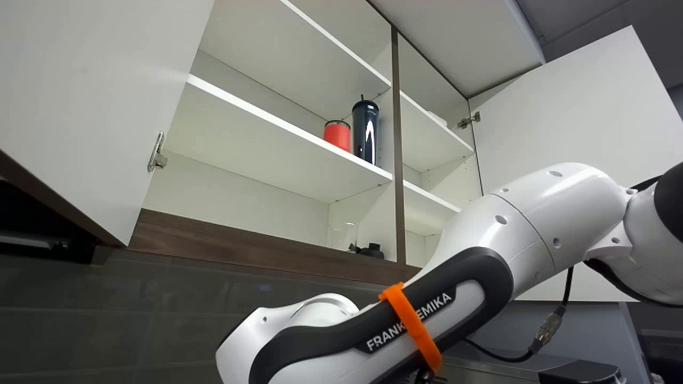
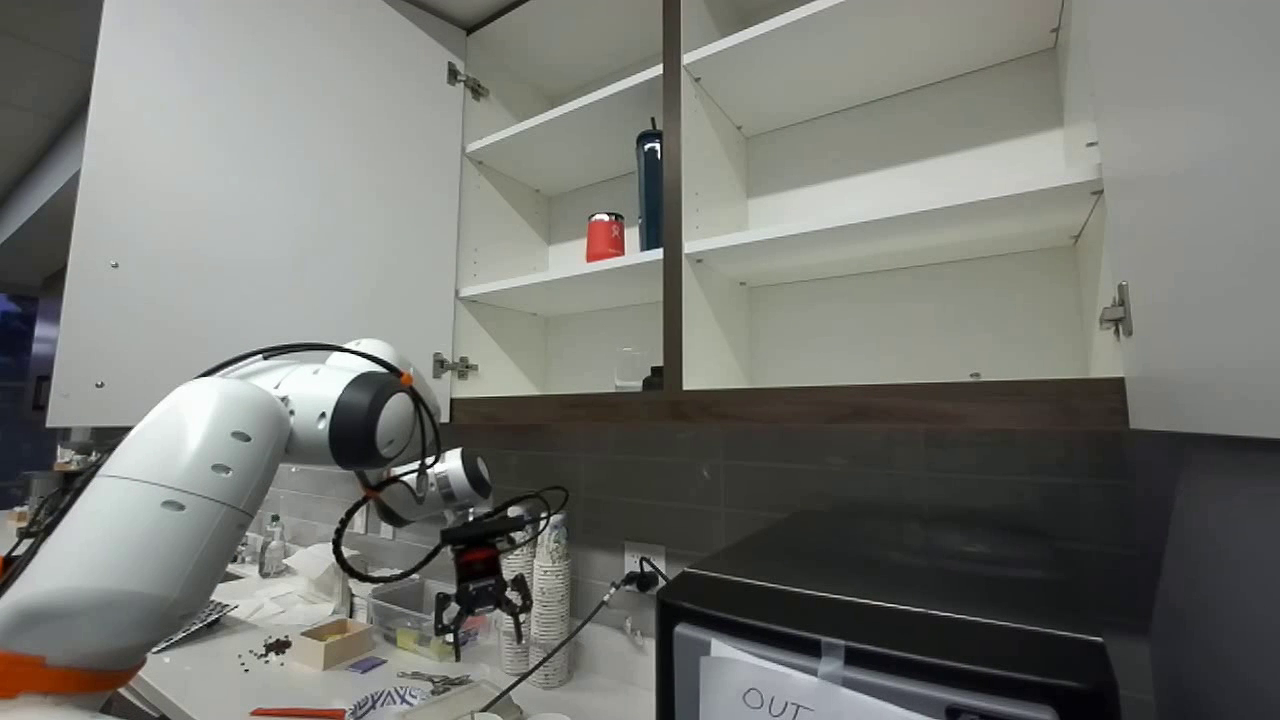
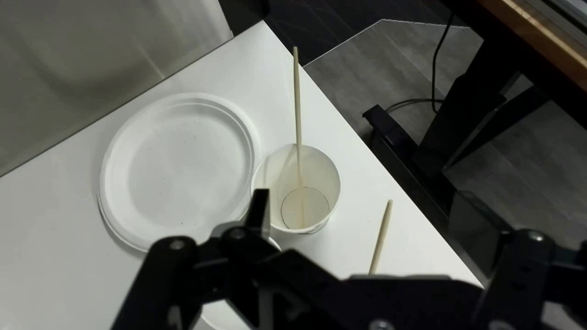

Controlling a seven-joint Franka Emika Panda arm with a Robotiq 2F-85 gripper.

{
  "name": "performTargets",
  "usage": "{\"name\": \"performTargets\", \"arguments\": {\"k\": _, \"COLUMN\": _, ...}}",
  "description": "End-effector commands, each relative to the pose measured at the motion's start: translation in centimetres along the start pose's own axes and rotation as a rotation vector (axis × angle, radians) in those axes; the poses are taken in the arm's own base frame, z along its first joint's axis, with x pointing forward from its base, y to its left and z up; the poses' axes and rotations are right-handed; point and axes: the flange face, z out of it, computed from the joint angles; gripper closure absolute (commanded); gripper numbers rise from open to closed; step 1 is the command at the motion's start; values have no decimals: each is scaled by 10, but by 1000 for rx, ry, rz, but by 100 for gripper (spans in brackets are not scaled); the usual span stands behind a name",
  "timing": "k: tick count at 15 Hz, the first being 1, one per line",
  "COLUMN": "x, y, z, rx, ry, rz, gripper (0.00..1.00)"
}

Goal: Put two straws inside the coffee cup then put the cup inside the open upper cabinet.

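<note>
The white coffee cup point(image 3: 332, 172) stands on the white counter in the wrist view, its opening towards the camera. One pale straw point(image 3: 297, 101) stands in it and leans on the rim. A second pale straw point(image 3: 380, 238) shows right of the cup; its lower part is hidden behind my gripper, so I cannot tell what it rests on. My gripper point(image 3: 371, 224) is open, with its left finger beside the cup's near rim. In an exterior view my gripper point(image 2: 487, 625) hangs above the counter, fingers apart. The white upper cabinet point(image 1: 256, 120) stands open in both exterior views point(image 2: 900, 235).
A white plate point(image 3: 183, 165) lies left of the cup. A red cup point(image 2: 605, 238) and dark blue bottle point(image 2: 650, 190) stand on the middle shelf. Open doors point(image 2: 270, 220) flank the cabinet. Stacked paper cups point(image 2: 552, 605) and a black microwave point(image 2: 890, 600) stand below.
</note>
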Motion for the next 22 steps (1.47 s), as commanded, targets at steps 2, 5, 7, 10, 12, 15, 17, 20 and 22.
{"name": "performTargets", "arguments": {"k": 2, "x": -1, "y": 3, "z": 1, "rx": 11, "ry": 4, "rz": 7, "gripper": 0}}
{"name": "performTargets", "arguments": {"k": 5, "x": 1, "y": -1, "z": -1, "rx": 9, "ry": 6, "rz": 10, "gripper": 0}}
{"name": "performTargets", "arguments": {"k": 7, "x": -1, "y": 0, "z": 3, "rx": 12, "ry": 9, "rz": 36, "gripper": 0}}
{"name": "performTargets", "arguments": {"k": 10, "x": -14, "y": 0, "z": 13, "rx": 51, "ry": 94, "rz": 98, "gripper": 0}}
{"name": "performTargets", "arguments": {"k": 12, "x": -22, "y": 0, "z": 15, "rx": 101, "ry": 188, "rz": 150, "gripper": 0}}
{"name": "performTargets", "arguments": {"k": 15, "x": -41, "y": -1, "z": 22, "rx": 152, "ry": 312, "rz": 243, "gripper": 0}}
{"name": "performTargets", "arguments": {"k": 17, "x": -54, "y": -4, "z": 27, "rx": 160, "ry": 395, "rz": 316, "gripper": 0}}
{"name": "performTargets", "arguments": {"k": 20, "x": -74, "y": -3, "z": 40, "rx": 172, "ry": 470, "rz": 462, "gripper": 0}}
{"name": "performTargets", "arguments": {"k": 22, "x": -87, "y": -2, "z": 51, "rx": 189, "ry": 496, "rz": 563, "gripper": 0}}
